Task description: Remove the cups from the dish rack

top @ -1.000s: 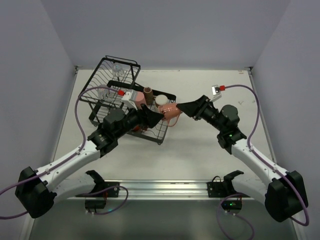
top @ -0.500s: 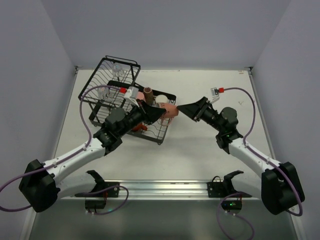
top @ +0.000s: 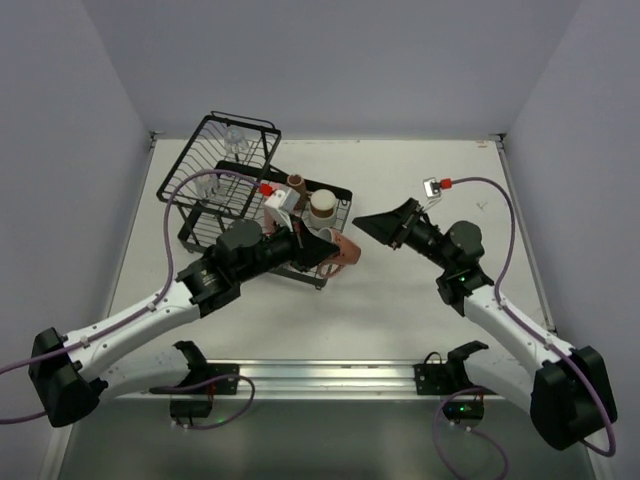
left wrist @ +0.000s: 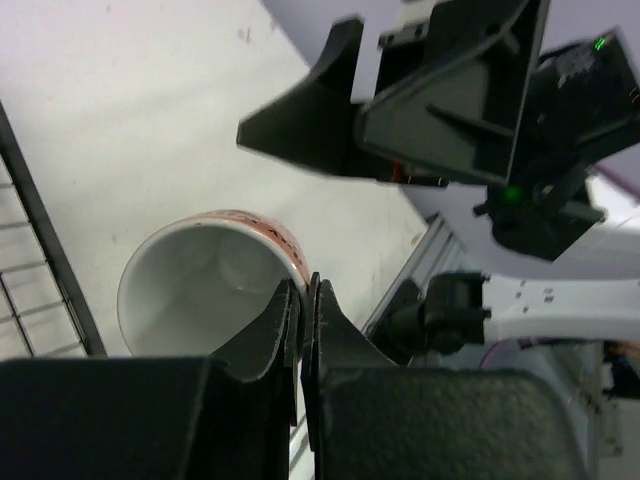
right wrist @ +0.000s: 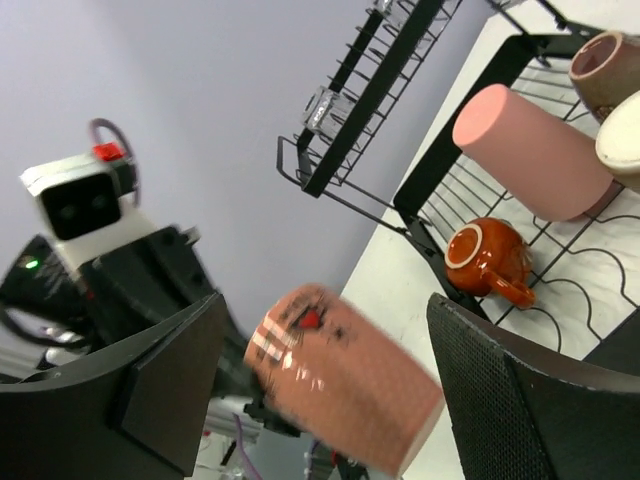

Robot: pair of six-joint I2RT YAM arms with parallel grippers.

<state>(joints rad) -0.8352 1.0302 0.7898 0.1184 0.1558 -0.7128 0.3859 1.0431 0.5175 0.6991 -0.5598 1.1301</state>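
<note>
A pink mug (top: 341, 250) with a white inside (left wrist: 196, 290) hangs just off the dish rack's (top: 214, 160) near right corner. My left gripper (top: 325, 248) (left wrist: 303, 286) is shut on its rim. My right gripper (top: 366, 221) (right wrist: 325, 330) stands open, with the pink mug (right wrist: 345, 378) clear of its wide fingers. On the rack's flat tray lie a salmon-pink tumbler (right wrist: 525, 152) and an orange-red mug (right wrist: 487, 262). A cream-and-brown cup (top: 322, 205) and a small brown cup (top: 297, 183) stand on it too. A clear glass (top: 233, 138) sits in the tilted basket.
The two arms meet nose to nose over the table's middle. The right arm's open black fingers (left wrist: 400, 110) fill the upper left wrist view. A metal rail (top: 320, 378) runs along the near edge, and grey walls close in the table.
The right gripper has opened, leaving the pink mug. The left gripper has shut on the mug's rim and carried it a little nearer, off the rack's corner.
</note>
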